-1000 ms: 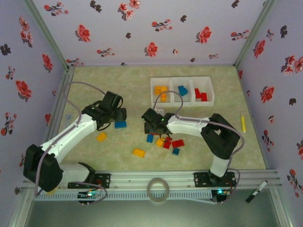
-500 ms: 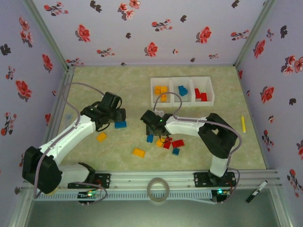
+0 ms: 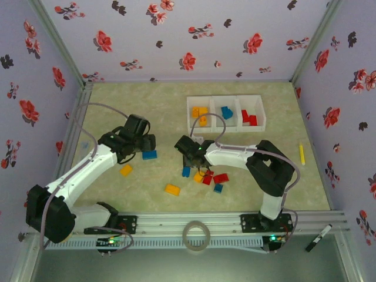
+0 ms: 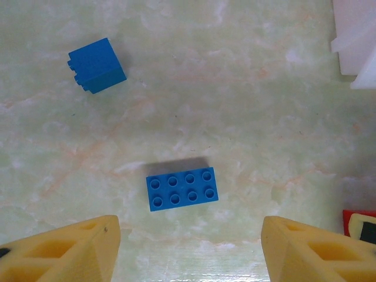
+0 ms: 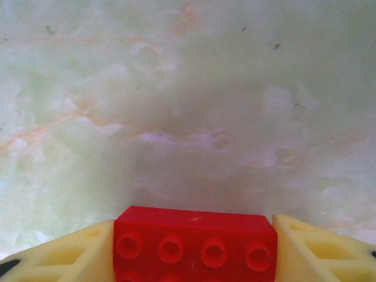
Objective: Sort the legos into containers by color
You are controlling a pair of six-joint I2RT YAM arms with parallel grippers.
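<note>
right wrist view: the red brick [image 5: 195, 244] runs off the bottom edge, its near studs cut. left wrist view: the white tray [image 4: 355, 41] and a red piece [image 4: 359, 216] are clipped at the right edge, the piece unidentifiable

The red brick [image 5: 195, 247] is smooth, glossy plastic; the blue brick [image 4: 182, 189] likewise, duller; the table surface [image 5: 188, 88] smooth, matt, marble-patterned.

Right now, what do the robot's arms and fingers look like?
The left arm and right arm have white shells with black joints and bases. A thin grey cable loops along each. The fingers are pale yellow wedges with hollow cut-outs.
</note>
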